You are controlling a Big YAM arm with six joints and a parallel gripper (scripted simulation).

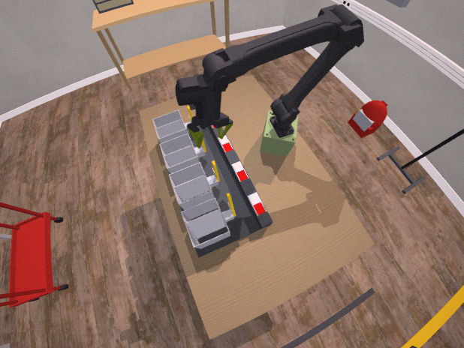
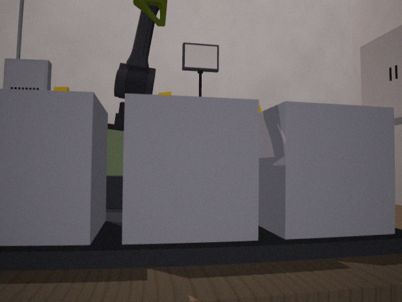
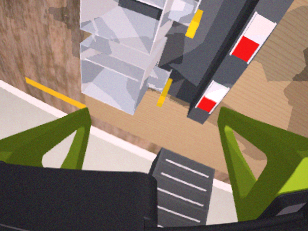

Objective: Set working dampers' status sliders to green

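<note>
Four grey open-topped dampers (image 1: 170, 125) (image 2: 190, 169) (image 3: 112, 96) stand in a row on a dark base (image 1: 245, 221), each behind its own slider. Each has an upright yellow handle (image 1: 230, 205) (image 3: 164, 92) on the slider side. The nearest damper's blade (image 1: 208, 225) looks tilted in the top view. The sliders (image 1: 259, 208) (image 3: 206, 104) show red beside a white cover (image 1: 254, 199) (image 3: 257, 26); the farthest is mostly hidden by the gripper. My gripper (image 1: 211, 142) (image 3: 154, 114) is open and empty, above the base near the second-farthest damper's handle.
The arm's green pedestal (image 1: 278, 146) stands across the sliders from the dampers. A red cart (image 1: 31, 259) is at the left, a wooden shelf (image 1: 173, 56) at the back. A dark slatted box (image 3: 185, 186) shows between the fingers in the wrist view.
</note>
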